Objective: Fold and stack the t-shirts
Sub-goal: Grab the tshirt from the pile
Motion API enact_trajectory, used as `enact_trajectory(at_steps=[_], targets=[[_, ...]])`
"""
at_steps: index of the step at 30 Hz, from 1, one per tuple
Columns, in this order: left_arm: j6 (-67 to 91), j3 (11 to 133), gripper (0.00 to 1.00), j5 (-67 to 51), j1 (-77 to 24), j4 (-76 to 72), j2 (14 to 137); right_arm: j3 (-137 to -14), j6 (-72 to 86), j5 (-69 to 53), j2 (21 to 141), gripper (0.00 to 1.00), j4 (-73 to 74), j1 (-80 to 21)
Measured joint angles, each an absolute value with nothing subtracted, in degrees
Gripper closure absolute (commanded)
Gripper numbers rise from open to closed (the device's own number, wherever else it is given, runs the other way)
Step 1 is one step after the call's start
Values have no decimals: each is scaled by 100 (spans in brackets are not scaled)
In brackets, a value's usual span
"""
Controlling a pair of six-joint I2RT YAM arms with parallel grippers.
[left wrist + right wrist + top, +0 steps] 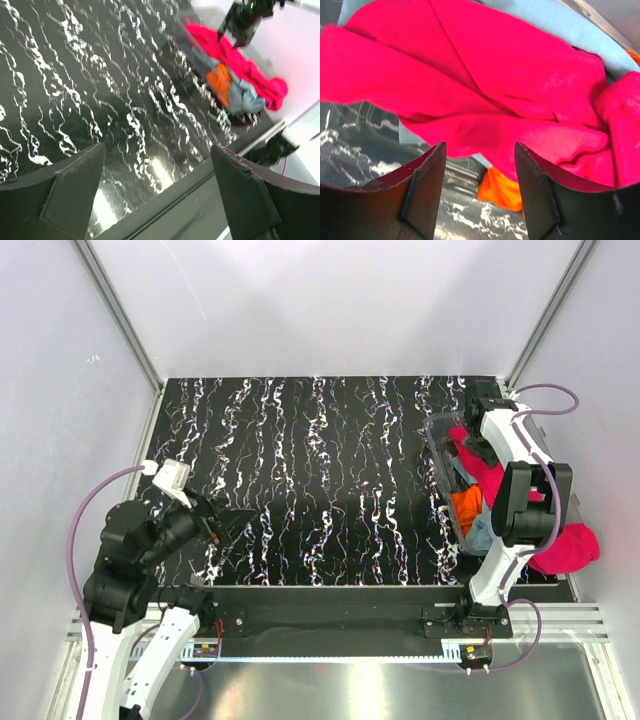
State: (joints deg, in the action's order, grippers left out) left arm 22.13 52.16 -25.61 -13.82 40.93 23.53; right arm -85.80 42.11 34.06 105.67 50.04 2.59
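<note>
The right gripper (480, 150), jaws spread, hangs just over the red t-shirt (495, 75), heaped on the grey-blue t-shirt (570, 30) and orange t-shirt (500, 192) in the clear tub (432, 427) at the table (300, 460) right edge: pinch one raised fold only, lift straight up; left gripper (157, 155) jaws released.

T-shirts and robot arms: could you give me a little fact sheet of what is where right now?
Red t-shirt: crumpled, on top of the pile, part spilling over the tub's edge
Orange t-shirt: bunched in the tub, mostly covered
Grey-blue t-shirt: bunched beside the orange one
Clear tub: right side of the table
Table: black with white veins
Right gripper: open, just above the red t-shirt, holding nothing
Left gripper: open, over bare table, away from the shirts
Folded so far: none
</note>
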Motion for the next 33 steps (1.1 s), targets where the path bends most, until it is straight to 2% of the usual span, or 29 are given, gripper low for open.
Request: enact_trajectory(at_steps=[6, 9, 10, 11, 16, 19, 20, 23, 29, 33], targets=[[2032, 5304, 22, -2816, -1382, 4342, 2449, -8582, 4250, 3404, 10919, 40, 4834, 423], [1975, 5428, 25, -2926, -1382, 4412, 2464, -8582, 4305, 3406, 10980, 71, 4823, 460], [1970, 5454, 26, -2941, -1382, 4416, 2473, -8582, 4331, 3409, 10980, 89, 4816, 462], [1968, 5483, 26, -2939, -1382, 4421, 2488, -8582, 4351, 3413, 10980, 100, 4810, 464], [1957, 5592, 27, -2744, -1382, 4648, 2552, -8770, 4386, 3614, 10978, 100, 4952, 467], [1933, 5723, 18, -2451, -1382, 4877, 2628, -9417, 4049, 3754, 10912, 100, 5236, 467], [1918, 5784, 10, -2377, -1382, 4965, 2692, -9725, 3887, 3774, 10853, 100, 5304, 467], [1944, 5953, 1, -2329, -1382, 5153, 2987, -10744, 3459, 3745, 10530, 100, 5387, 462], [2364, 6130, 1, -2156, -1382, 5369, 3479, -13395, 2888, 2934, 9727, 100, 5096, 272], [2781, 6274, 1, -2069, -1382, 5424, 3577, -15205, 2740, 2244, 9684, 100, 4873, -462]])
